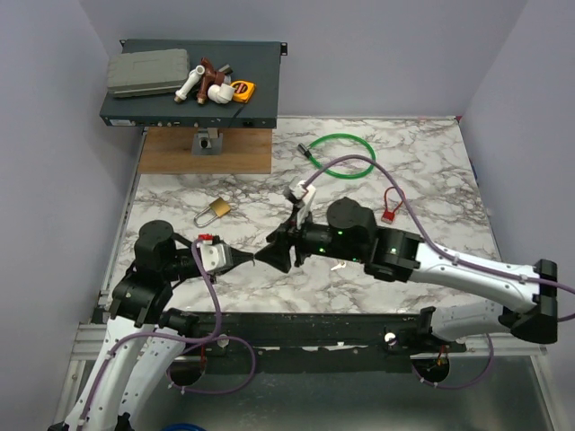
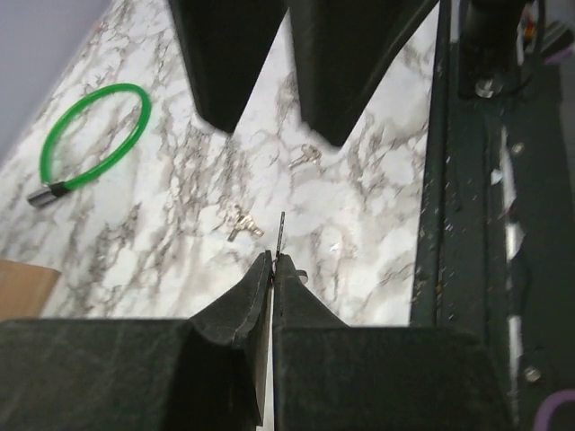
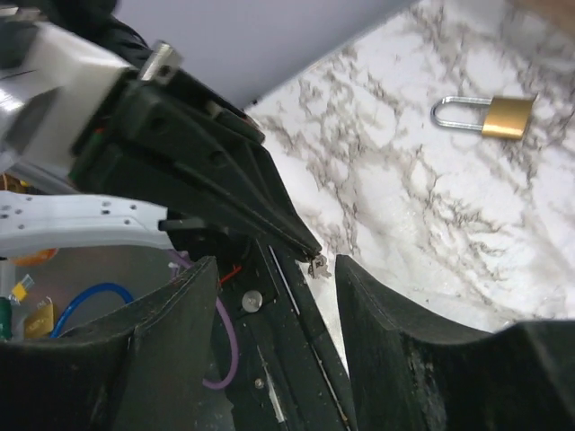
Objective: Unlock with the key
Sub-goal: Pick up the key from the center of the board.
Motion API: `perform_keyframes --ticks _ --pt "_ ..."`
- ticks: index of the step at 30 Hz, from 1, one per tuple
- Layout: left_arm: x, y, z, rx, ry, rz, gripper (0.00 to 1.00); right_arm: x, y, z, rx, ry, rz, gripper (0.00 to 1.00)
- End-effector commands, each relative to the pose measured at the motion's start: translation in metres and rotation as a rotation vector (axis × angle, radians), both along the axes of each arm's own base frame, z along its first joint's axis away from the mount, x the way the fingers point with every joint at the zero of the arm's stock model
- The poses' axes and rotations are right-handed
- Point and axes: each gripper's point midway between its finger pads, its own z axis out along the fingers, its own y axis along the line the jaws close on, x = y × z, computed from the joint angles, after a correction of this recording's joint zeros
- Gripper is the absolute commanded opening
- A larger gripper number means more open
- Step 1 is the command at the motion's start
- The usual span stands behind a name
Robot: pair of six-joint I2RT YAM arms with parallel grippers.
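Observation:
My left gripper (image 1: 252, 259) is shut on the key (image 2: 279, 235), a tiny flat silvery key that sticks out edge-on past its tips (image 2: 272, 262). The key also shows in the right wrist view (image 3: 317, 266), at the point of the left fingers. My right gripper (image 1: 275, 254) is open and faces the left one, tip to tip. Its two fingers (image 3: 377, 305) stand on either side of the key without touching it. The brass padlock (image 1: 213, 210) with a silver shackle lies flat on the marble behind the left gripper, also in the right wrist view (image 3: 503, 115).
Two small loose keys (image 2: 243, 224) (image 2: 305, 157) lie on the marble below the grippers. A green cable loop (image 1: 343, 154) and a red tag (image 1: 390, 215) lie at the back right. A black box (image 1: 193, 90) with tools and a wooden board (image 1: 207, 151) stand at the back left.

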Motion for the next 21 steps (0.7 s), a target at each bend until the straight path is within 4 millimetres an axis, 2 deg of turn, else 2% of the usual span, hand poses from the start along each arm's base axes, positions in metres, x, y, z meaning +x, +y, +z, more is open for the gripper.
perform_keyframes --ticks 1,5,10,15,21 --pt "-0.013 -0.013 0.042 -0.185 0.218 -0.007 0.00 0.002 -0.028 0.051 0.168 -0.121 -0.054 0.57" --pt "-0.017 -0.020 0.071 -0.298 0.324 -0.034 0.00 -0.012 -0.042 0.068 0.282 -0.167 -0.006 0.51" --pt "-0.021 -0.026 0.097 -0.387 0.446 -0.067 0.00 -0.015 -0.038 0.066 0.294 -0.184 0.023 0.48" --pt "-0.021 -0.028 0.110 -0.436 0.488 -0.085 0.00 -0.023 -0.032 0.082 0.358 -0.219 0.078 0.47" --pt "-0.025 -0.029 0.119 -0.460 0.503 -0.101 0.00 -0.027 -0.029 0.089 0.398 -0.230 0.108 0.38"
